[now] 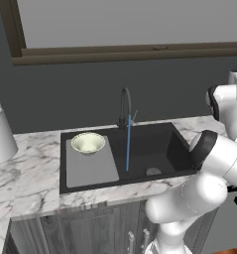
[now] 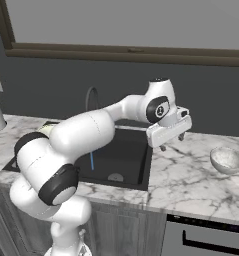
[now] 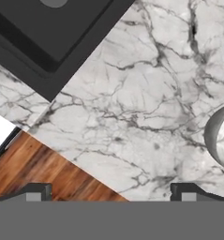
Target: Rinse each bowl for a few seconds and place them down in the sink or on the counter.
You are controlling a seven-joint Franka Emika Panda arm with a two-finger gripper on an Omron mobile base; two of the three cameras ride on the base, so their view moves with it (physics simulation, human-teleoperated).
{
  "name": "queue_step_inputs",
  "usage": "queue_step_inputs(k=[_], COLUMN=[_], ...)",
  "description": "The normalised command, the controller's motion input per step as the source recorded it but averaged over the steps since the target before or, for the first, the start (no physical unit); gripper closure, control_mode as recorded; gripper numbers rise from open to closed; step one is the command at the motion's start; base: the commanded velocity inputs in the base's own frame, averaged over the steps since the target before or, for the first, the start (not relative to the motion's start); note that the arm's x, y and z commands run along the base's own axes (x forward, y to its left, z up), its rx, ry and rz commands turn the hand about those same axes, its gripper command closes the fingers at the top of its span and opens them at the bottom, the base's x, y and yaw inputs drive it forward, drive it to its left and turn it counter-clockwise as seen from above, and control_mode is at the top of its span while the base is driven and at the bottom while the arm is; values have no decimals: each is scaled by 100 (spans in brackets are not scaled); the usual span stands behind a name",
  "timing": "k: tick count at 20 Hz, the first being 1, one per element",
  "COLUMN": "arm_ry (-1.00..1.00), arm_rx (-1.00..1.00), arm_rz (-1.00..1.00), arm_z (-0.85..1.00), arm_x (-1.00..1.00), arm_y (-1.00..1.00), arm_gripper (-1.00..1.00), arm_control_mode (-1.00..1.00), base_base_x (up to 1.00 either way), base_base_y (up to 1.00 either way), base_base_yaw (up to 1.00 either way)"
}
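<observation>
from the left we see one bowl (image 1: 88, 143) on the grey drainboard (image 1: 92, 166) inside the black sink (image 1: 154, 149) (a thin blue stream (image 1: 128, 144) falls from the faucet (image 1: 125, 106)), then our pincer (image 2: 172, 142), wide and empty, above the marble worktop (image 2: 191, 180), then a second bowl (image 2: 227, 160) on that worktop.

Apart from a round emblem on the arm's black wrist joint, you won't find any lettering, label, brand, number or sign to read here: nothing legible stands on the bowls, the sink or the counter.
</observation>
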Motion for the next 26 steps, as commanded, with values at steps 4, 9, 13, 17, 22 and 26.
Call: queue_step_inputs(k=[4, 9, 13, 17, 22, 26], arm_ry=[-2, -4, -4, -4, -2, -2], arm_rx=[-2, -3, -3, -3, -1, -1], arm_rz=[3, 3, 2, 1, 0, 0], arm_z=[-11, -8, -8, -8, -8, -7], arm_x=[0, 0, 1, 4, 6, 7], arm_y=[-5, -3, -1, -3, -9, -10], arm_gripper=[-100, -100, -100, -100, -100, -100], arm_control_mode=[-100, -100, -100, -100, -100, -100], base_base_x=[0, 0, 0, 0, 0, 0], base_base_y=[0, 0, 0, 0, 0, 0], base_base_yaw=[0, 0, 0, 0, 0, 0])
